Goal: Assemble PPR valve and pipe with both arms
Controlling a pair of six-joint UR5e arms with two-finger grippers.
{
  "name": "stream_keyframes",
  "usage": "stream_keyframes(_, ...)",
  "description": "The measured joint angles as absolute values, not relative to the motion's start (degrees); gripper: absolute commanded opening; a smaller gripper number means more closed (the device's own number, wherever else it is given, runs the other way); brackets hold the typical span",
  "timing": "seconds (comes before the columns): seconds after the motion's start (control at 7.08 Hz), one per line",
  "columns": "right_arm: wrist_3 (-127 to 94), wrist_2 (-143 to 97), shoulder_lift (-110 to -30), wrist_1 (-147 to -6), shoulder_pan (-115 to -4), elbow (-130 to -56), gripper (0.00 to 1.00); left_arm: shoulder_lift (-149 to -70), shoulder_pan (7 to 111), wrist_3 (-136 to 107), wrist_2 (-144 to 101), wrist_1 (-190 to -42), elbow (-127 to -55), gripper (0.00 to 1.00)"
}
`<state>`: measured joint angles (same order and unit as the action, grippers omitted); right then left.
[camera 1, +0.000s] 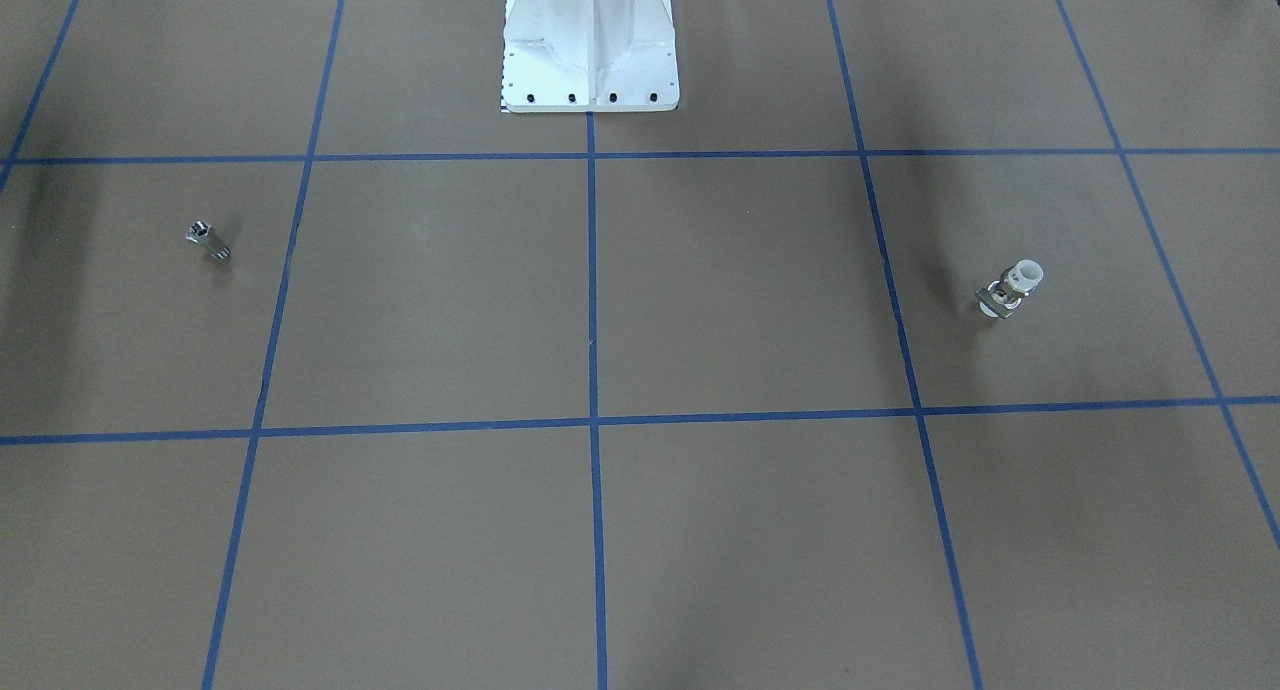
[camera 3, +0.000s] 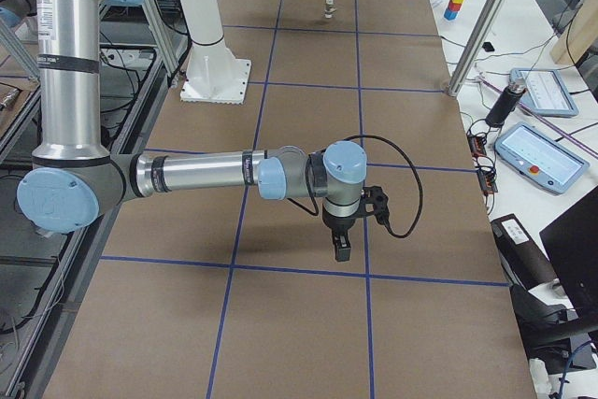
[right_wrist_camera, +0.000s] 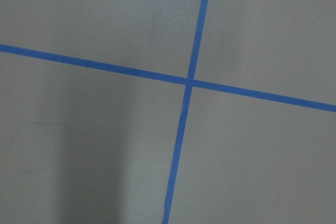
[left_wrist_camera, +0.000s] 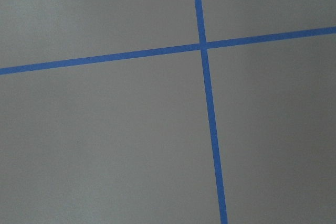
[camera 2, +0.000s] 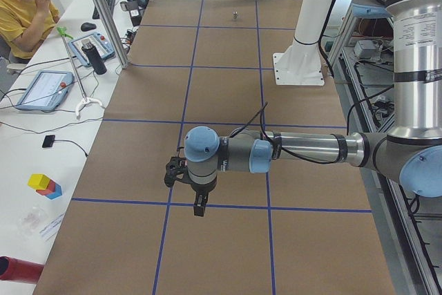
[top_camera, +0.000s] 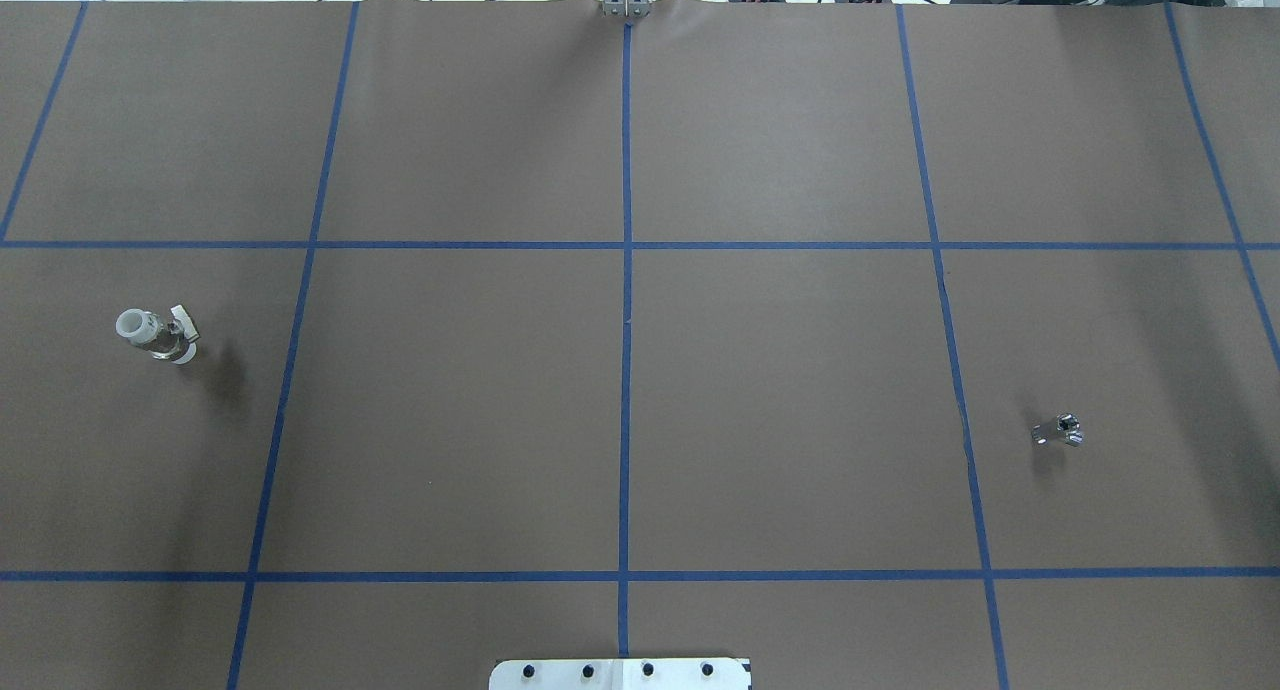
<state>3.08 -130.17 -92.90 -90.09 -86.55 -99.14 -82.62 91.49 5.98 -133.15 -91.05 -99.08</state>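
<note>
The PPR valve (camera 1: 1012, 288), with white ends, a brass middle and a silver lever, stands on the brown table; it shows at the left in the overhead view (top_camera: 157, 334) and far off in the exterior right view (camera 3: 328, 7). The pipe (camera 1: 208, 240), a small silver stub, lies at the other side (top_camera: 1058, 431) (camera 2: 235, 14). My left gripper (camera 2: 199, 206) and right gripper (camera 3: 341, 248) show only in the side views, pointing down above the table; I cannot tell whether they are open or shut. Both wrist views show only table and blue tape.
The white bolted pedestal (camera 1: 590, 50) stands at the robot's edge of the table. Blue tape lines (top_camera: 626, 270) form a grid on the brown cover. An operator (camera 2: 24, 5) sits by tablets at a side bench. Metal frame posts (camera 3: 486, 25) rise beside the table.
</note>
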Motion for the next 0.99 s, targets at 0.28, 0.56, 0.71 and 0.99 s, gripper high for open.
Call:
stream_keyframes(0.28, 2.92, -130.17, -92.9, -90.09, -86.57, -99.13, 1.0, -82.62, 91.4, 6.03, -133.15, -91.04, -99.1, 1.0)
stream_keyframes(0.56, 2.62, -130.03, -92.85, -90.03, -86.57, -99.33, 1.0, -82.64, 91.31, 6.06, -133.14, -91.02, -99.18, 1.0)
stream_keyframes(0.71, 2.62, -130.04, -92.8, -90.01, -86.57, -99.56, 1.0, -82.67, 91.03, 5.99, -133.08, -90.99, -99.18, 1.0)
stream_keyframes(0.99, 2.58, -130.1, -92.25, -89.59, -86.52, -99.67, 1.0, -83.05, 90.27, 5.75, -133.11, -91.46, -99.53, 1.0)
